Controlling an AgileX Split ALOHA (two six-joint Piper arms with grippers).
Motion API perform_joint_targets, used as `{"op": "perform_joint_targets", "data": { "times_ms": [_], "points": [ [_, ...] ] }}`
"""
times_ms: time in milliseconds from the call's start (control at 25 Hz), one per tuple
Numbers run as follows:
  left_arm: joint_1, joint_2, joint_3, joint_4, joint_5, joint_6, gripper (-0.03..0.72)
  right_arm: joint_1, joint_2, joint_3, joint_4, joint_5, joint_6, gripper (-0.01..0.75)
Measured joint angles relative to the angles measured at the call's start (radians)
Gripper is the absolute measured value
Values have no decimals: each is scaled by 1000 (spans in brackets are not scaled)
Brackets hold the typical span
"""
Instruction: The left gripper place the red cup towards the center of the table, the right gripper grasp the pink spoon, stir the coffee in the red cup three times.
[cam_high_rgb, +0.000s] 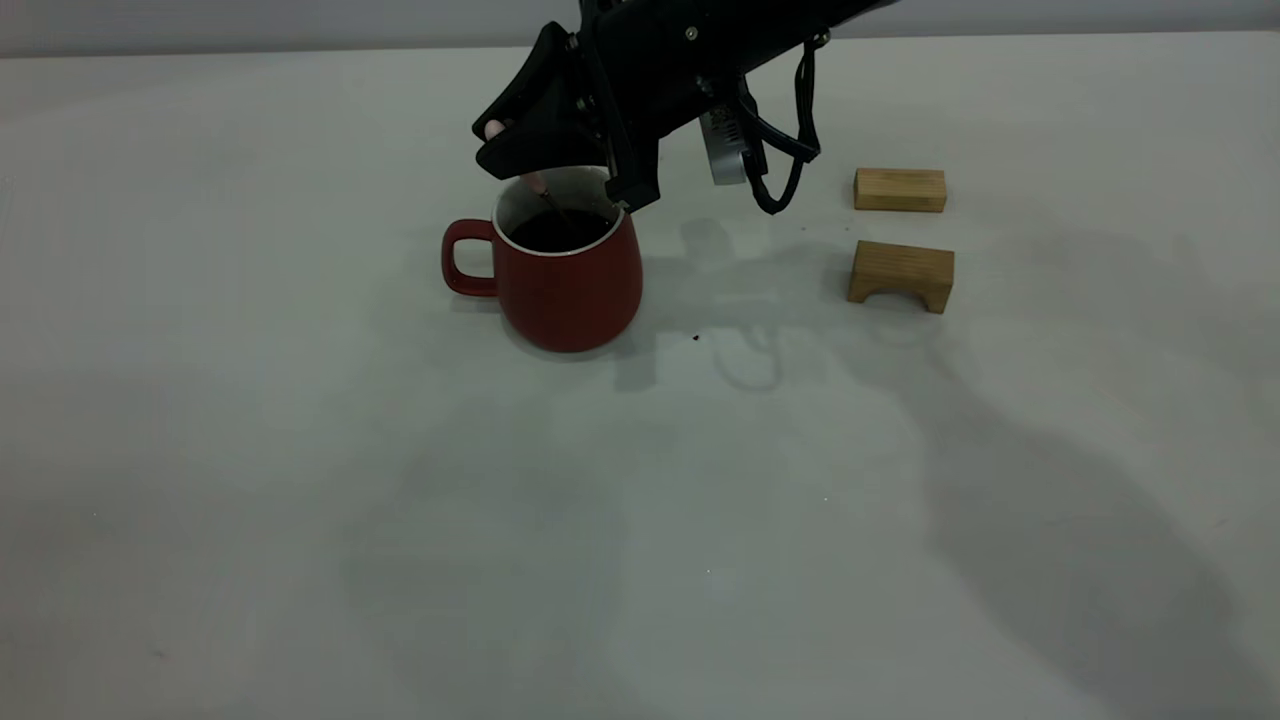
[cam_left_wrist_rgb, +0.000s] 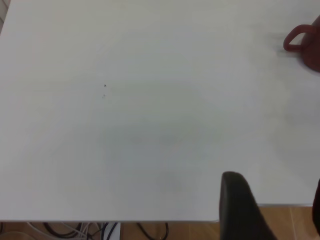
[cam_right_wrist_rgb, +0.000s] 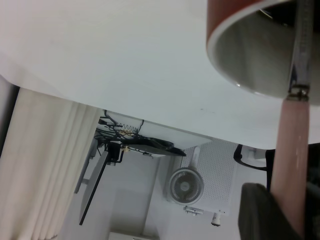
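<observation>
We saw the red cup (cam_high_rgb: 567, 275) standing upright on the off-white table (cam_high_rgb: 400, 520), its handle toward the exterior view's left. The right gripper (cam_high_rgb: 555, 165) hung just above the rim, fingers clenched on the pink spoon (cam_high_rgb: 538, 183), whose grey neck dipped into the coffee (cam_high_rgb: 560, 230). Two wooden blocks (cam_high_rgb: 900, 190) lay close together to the right. The left gripper (cam_left_wrist_rgb: 270, 210), parked near the table edge, was partly open. Beyond the table were a fan (cam_right_wrist_rgb: 186, 186) and a curtain (cam_right_wrist_rgb: 45, 165).
</observation>
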Motion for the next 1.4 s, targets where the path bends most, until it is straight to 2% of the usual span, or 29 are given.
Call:
{"op": "perform_joint_targets", "data": {
  "times_ms": [240, 360, 640, 720, 800, 1000, 1120, 1320, 1400],
  "points": [
    [0, 0, 0, 0, 0, 0, 426, 0, 0, 0, -10, 10, 0, 147],
    [0, 0, 0, 0, 0, 0, 426, 0, 0, 0, -20, 15, 0, 188],
    [0, 0, 0, 0, 0, 0, 426, 0, -3, 0, -129, 71, 0, 496],
    [0, 0, 0, 0, 0, 0, 426, 0, -24, 1, -231, 91, 0, 560],
    [0, 0, 0, 0, 0, 0, 426, 0, -74, 1, -368, 111, 0, 593],
    [0, 0, 0, 0, 0, 0, 426, 0, -306, 1, -693, 156, 0, 571],
    [0, 0, 0, 0, 0, 0, 426, 0, -440, 1, -876, 236, 0, 529],
    [0, 0, 0, 0, 0, 0, 426, -1, -625, 1, -974, 368, -14, 460],
    [0, 0, 0, 0, 0, 0, 426, -2, -693, 1, -1012, 391, -96, 435]
  ]
}}
